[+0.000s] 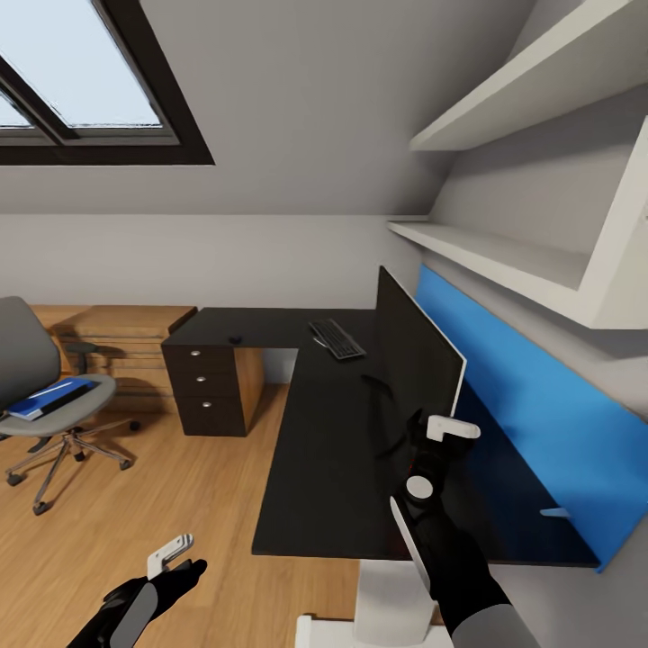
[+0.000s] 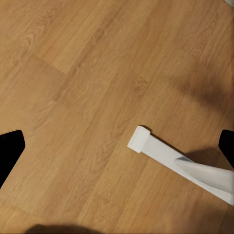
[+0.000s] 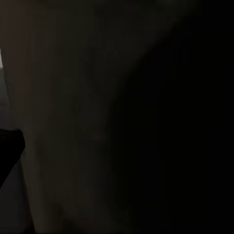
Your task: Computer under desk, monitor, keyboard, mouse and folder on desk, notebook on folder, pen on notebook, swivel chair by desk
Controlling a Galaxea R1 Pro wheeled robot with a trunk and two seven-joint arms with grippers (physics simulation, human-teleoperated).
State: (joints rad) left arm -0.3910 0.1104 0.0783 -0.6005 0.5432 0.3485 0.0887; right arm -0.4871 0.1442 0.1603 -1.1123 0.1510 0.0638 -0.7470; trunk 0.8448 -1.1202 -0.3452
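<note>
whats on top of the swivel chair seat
The blue folder lies flat on the swivel chair seat, with something thin and white on top of it, too small to identify. Whatever is beneath the folder is covered.

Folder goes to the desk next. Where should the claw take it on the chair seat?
Take the folder by its near long edge, which seems to overhang the seat's front. Come in low from the open front; the backrest blocks the far side, and it lies too flat for a top pinch.

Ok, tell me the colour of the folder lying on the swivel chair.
Bright blue with a black edge; the folder shows best in the head view.
</note>
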